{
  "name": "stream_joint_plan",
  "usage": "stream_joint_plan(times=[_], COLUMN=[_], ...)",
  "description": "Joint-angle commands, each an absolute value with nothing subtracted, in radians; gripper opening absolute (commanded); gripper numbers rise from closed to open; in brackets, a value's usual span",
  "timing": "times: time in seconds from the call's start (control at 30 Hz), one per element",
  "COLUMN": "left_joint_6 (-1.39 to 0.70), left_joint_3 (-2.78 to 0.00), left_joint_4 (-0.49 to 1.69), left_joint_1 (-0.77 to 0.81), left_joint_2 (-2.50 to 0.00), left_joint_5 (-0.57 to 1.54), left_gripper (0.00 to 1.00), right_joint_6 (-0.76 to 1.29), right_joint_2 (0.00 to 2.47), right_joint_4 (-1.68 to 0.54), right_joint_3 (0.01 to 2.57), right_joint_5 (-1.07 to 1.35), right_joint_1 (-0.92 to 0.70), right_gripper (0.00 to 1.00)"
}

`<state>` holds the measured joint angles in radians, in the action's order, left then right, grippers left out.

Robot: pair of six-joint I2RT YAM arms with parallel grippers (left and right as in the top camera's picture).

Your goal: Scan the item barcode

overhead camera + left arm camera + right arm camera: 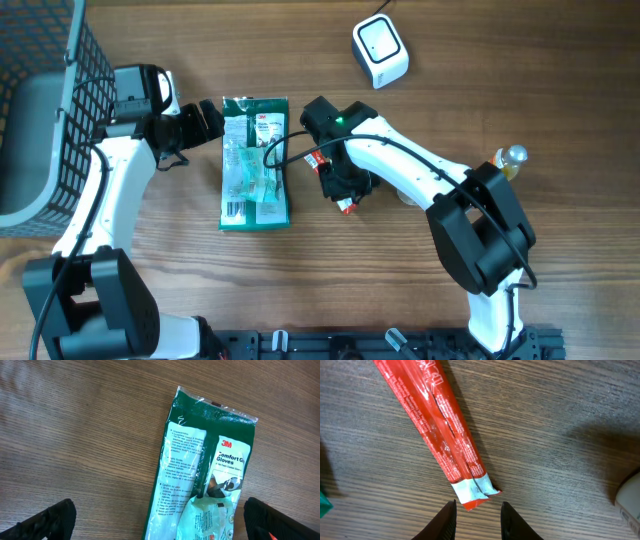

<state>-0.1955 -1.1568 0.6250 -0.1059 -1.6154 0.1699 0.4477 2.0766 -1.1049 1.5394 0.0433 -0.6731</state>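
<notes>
A green 3M gloves package (255, 165) lies flat on the table, printed side up, with a barcode (235, 209) near its front end. My left gripper (212, 120) is at its far left corner and stands wide open; the left wrist view shows the package (205, 475) ahead of the left gripper (165, 521), untouched. A long red packet (440, 435) lies on the wood. Its white-banded end sits just in front of my right gripper (477, 521), whose jaws stand a little apart with nothing between them. In the overhead view the right gripper (345, 192) covers most of the red packet (348, 207).
A white scanner (380, 50) stands at the back, right of centre. A dark wire basket (60, 90) fills the left edge. A small bulb-like object (511, 158) sits behind the right arm. A pale object (631, 500) shows at the right wrist view's edge.
</notes>
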Motion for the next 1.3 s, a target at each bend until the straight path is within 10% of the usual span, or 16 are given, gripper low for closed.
stream_joint_plan(times=[0.0, 1.27], left_joint_6=[-0.187, -0.187], left_joint_3=[-1.17, -1.17], left_joint_4=[0.622, 0.621], left_joint_1=[-0.114, -0.115], left_joint_2=[-1.604, -1.604], left_joint_5=[0.163, 0.163], left_gripper=[1.0, 1.0], right_joint_6=[0.53, 0.605], right_joint_2=[2.085, 2.085], right_joint_4=[-1.102, -1.058], right_joint_3=[1.529, 1.471], right_joint_5=[-0.001, 0.115], right_joint_1=[-0.673, -0.632], right_gripper=[0.29, 0.25])
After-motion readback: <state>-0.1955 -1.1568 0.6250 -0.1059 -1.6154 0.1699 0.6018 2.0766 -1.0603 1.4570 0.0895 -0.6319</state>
